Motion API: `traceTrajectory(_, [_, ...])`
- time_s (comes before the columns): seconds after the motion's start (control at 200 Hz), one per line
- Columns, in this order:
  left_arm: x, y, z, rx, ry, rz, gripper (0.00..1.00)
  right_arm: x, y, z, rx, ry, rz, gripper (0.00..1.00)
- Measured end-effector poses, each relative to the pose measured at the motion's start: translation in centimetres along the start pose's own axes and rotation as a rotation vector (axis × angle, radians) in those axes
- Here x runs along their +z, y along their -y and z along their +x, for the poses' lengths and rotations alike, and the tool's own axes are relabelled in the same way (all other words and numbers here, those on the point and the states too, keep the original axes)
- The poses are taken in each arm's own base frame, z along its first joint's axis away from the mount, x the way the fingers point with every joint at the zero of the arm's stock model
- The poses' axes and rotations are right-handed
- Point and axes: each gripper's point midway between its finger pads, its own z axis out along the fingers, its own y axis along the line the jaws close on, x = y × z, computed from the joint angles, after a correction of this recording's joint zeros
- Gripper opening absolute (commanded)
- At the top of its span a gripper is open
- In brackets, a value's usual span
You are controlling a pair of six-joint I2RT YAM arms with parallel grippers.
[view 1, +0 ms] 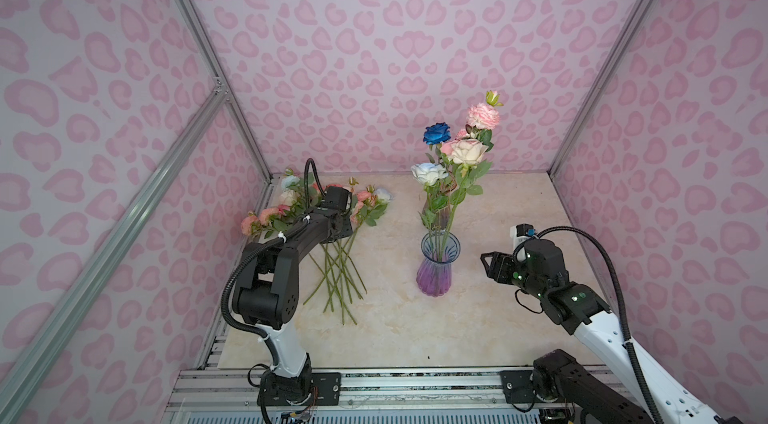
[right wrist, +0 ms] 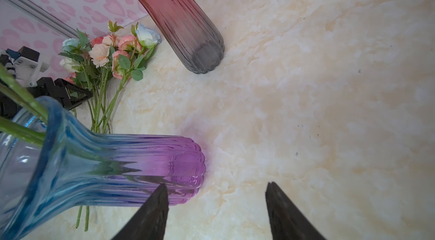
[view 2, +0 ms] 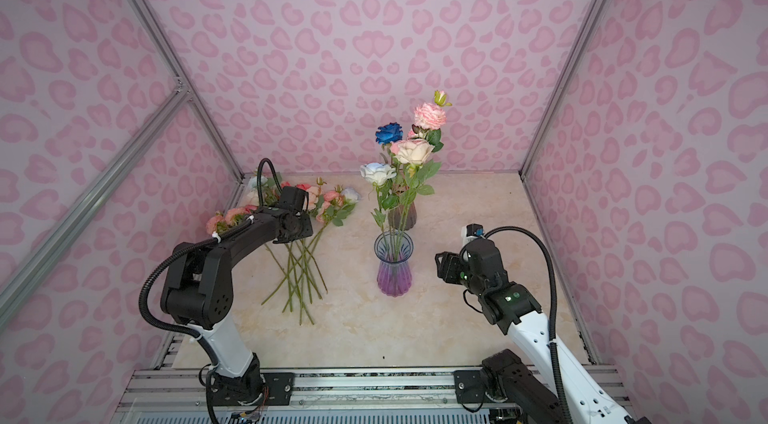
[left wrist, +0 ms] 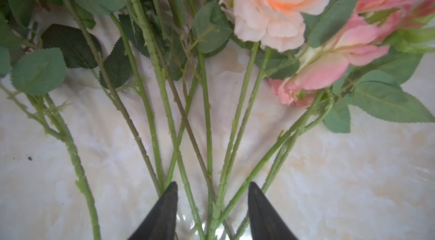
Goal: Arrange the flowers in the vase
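left gripper point(left wrist: 213, 187) released, jaws straddling several crossed stems point(left wrist: 207, 114) | loose flowers point(left wrist: 270, 10) piled on worktop point(view 1: 415, 338), few already in vase point(view 1: 434, 276) | right gripper point(right wrist: 216, 184) spread, empty, beside vase | my worry: if I close here I grab a tangled clump and drag the pile lol

To my left the loose flowers point(view 1: 368, 199) lie flat, stems crossed, with pink, peach and pale blue heads pointing away from me. The ribbed blue-to-purple glass vase point(view 1: 434, 276) stands upright near the middle, green stems point(right wrist: 18, 129) rising from its mouth.
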Motion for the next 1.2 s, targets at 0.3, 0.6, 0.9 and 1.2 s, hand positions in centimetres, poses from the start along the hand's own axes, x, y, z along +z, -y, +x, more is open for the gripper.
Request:
traceTrajectory(0.3, [1.0,-0.3,0.5,0.016,-0.023,-0.017,0.46,0.1,0.1,0.1,0.0,-0.006,0.003,0.66])
traceTrajectory(0.6, [1.9,-0.5,0.9,0.029,-0.038,-0.026,0.32,0.6,0.3,0.6,0.002,-0.026,0.011,0.66])
traceTrajectory(0.9, [1.9,-0.5,1.0,0.034,-0.04,-0.026,0.26,0.8,0.4,0.9,0.002,-0.037,0.013,0.66])
traceTrajectory(1.2, [1.1,-0.4,0.4,0.032,-0.024,-0.019,0.32,0.6,0.3,0.6,-0.002,-0.028,0.008,0.66])
